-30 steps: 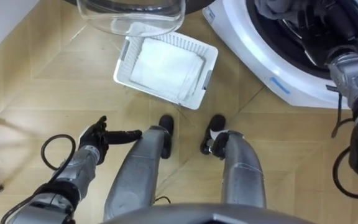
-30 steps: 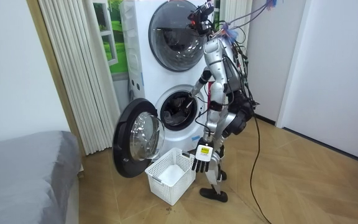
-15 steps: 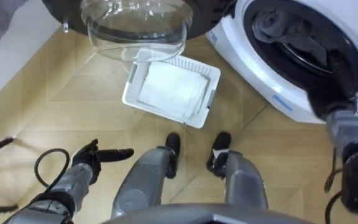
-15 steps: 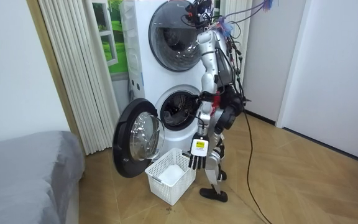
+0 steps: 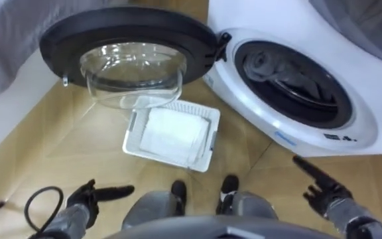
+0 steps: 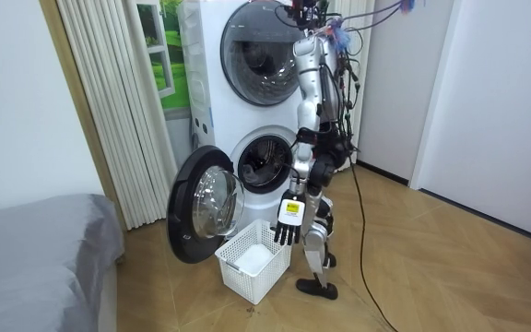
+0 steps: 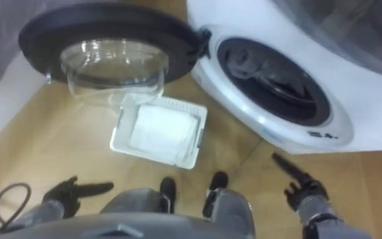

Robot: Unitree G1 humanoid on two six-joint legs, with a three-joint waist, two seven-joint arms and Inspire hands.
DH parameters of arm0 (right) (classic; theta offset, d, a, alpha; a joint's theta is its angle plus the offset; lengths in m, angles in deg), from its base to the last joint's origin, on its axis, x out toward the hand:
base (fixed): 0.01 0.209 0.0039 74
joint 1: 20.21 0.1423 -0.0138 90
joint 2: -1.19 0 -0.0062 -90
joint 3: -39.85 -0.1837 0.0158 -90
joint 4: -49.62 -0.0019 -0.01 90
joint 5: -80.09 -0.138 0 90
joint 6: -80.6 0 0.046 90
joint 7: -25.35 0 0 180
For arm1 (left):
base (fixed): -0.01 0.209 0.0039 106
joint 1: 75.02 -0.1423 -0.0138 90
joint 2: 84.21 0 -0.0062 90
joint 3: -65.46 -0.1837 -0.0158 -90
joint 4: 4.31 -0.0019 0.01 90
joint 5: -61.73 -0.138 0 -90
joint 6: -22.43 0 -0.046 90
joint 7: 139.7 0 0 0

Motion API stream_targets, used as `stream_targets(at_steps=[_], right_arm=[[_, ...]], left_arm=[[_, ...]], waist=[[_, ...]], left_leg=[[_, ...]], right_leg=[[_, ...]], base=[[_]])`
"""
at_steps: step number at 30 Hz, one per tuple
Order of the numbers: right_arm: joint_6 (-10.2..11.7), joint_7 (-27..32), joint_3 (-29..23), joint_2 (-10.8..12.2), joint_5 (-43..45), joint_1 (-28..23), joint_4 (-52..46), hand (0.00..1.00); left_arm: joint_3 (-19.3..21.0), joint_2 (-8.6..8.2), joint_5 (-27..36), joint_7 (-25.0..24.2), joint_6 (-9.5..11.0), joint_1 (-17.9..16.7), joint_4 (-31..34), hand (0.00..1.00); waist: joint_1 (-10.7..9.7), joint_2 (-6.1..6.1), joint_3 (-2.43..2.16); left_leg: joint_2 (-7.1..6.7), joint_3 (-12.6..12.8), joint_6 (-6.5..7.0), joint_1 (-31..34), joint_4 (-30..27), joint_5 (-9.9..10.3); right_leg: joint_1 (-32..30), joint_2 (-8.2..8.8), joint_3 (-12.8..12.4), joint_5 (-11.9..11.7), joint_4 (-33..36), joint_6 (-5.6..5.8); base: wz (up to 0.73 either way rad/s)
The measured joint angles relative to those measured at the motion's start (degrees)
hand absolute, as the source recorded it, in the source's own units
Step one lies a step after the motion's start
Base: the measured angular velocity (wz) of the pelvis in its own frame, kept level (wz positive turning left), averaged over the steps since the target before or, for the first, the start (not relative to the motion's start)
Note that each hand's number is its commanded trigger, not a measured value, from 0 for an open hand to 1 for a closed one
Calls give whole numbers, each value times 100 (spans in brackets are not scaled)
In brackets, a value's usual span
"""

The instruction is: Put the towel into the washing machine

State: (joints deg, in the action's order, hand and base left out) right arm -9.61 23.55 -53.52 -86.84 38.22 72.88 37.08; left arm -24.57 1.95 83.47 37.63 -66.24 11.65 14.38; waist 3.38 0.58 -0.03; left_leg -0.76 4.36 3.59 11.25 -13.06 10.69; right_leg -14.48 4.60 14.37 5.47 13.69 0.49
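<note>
The right hand (image 5: 325, 192) has come out of the washing machine (image 5: 310, 141), where its arm reached a second ago. It now hangs low at the robot's right side, fingers straight and empty. The robot has straightened up from its lean toward the opening.

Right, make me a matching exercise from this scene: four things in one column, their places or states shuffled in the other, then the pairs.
1. towel
2. washer door
3. left hand
4. right hand

A. open, fingers straight, low before the washing machine
B. lying in the washer drum
C. swung wide open
D. open, over the wooden floor at lower left

Pairs: 1-B, 2-C, 3-D, 4-A
</note>
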Motion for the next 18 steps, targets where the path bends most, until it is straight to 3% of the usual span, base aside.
stream_targets(at_steps=[2,7,12,18], right_arm=[[14,-3,2,55,481,-142,-7,0],[71,-9,-8,82,1075,-389,1,0],[70,20,-4,214,1547,-583,3,0],[11,33,-11,390,1897,-706,7,0]], left_arm=[[107,-27,-8,4,1,-140,4,0],[463,-127,-227,115,21,-364,29,0],[498,-132,-398,229,16,-434,19,0],[949,-279,-627,382,-55,-445,36,0]], waist=[[-2,17,-11],[-4,-8,24],[3,5,56],[-3,47,75]], left_leg=[[19,-7,-10,-188,58,3],[36,-22,-35,-597,285,12],[70,-42,-78,-950,393,45],[104,-38,-107,-1157,438,82]], right_leg=[[191,-40,-3,-14,-116,3],[601,-97,-15,-8,-315,18],[946,-165,-32,26,-420,37],[1138,-202,-27,73,-428,28]], base=[[-2],[0],[-1],[-1]])
